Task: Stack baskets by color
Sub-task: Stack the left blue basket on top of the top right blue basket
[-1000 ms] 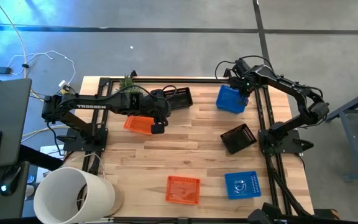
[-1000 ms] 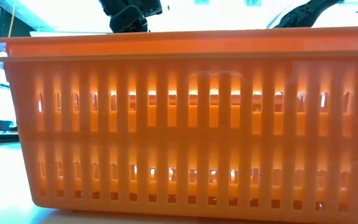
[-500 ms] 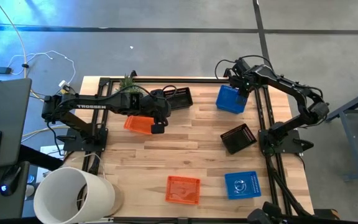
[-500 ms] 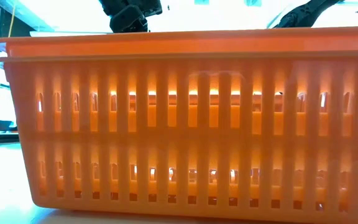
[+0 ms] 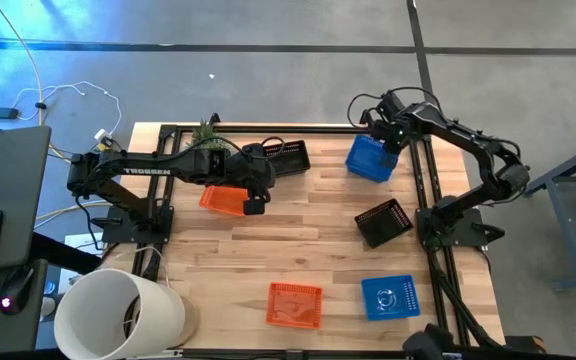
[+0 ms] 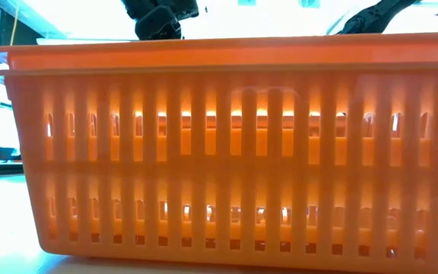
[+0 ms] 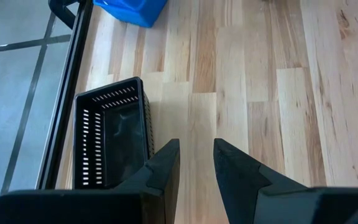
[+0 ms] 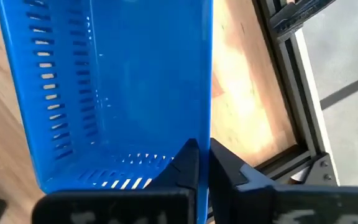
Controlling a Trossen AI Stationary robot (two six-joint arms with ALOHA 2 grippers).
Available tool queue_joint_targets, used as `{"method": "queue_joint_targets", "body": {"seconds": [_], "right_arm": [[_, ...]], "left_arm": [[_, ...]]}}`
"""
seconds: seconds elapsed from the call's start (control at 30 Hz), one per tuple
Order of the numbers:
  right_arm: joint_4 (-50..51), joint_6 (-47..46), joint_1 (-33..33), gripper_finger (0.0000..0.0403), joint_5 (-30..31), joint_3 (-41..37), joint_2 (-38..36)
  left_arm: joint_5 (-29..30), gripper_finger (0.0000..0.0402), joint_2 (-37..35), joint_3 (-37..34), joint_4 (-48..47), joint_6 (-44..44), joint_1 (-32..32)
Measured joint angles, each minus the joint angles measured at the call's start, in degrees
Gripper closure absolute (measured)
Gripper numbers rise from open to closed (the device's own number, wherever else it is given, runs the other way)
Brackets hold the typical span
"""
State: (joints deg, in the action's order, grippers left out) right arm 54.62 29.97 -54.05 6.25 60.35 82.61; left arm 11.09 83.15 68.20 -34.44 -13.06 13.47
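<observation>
Quickly, left to right across the table:
white bucket: near-left corner, off-task, inside not visible.
left gripper: hangs over the middle-left of the table, fingers part open, nothing between them; same spot as a second ago.
orange basket under left arm: mostly covered by the arm, contents hidden.
black basket, far edge: by the frame rail, just ahead of the left claw in the left wrist view; empty.
orange basket, near edge: fills the low view; a second rim line under its lip, may be two nested, cannot tell.
blue basket, far right: tipped on the far-right corner; edged slightly away from the rail since a second ago.
right gripper: just clamped; jaws pinched tight on the blue basket's wall, seen close in the right wrist view.
meaning: my read, grasp just made, basket ready to lift toward the other blue one.
black basket, right: tilted, next to the right arm's base, empty.
blue basket, near right: flat, pale glint or small item inside, cannot tell which.
progress: early, colours mostly scattered.
</observation>
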Motion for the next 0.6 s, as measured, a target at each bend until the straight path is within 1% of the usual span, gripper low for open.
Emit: {"method": "queue_joint_targets", "body": {"seconds": [0.23,0.43,0.6], "right_arm": [[0.8,-0.6,-2.4,0.0401,-4.2,3.7,0.0],[3.2,-2.4,-5.4,0.0402,-12.8,4.1,0.2],[5.6,-5.7,-6.1,0.0402,-13.3,4.1,1.5]], "left_arm": [[0.0,0.0316,0.0,0.0,0.0,0.0,0.0],[0.0,0.0316,0.0,0.0,0.0,0.0,0.0],[0.0,0.0316,0.0,0.0,0.0,-0.1,0.0]]}}
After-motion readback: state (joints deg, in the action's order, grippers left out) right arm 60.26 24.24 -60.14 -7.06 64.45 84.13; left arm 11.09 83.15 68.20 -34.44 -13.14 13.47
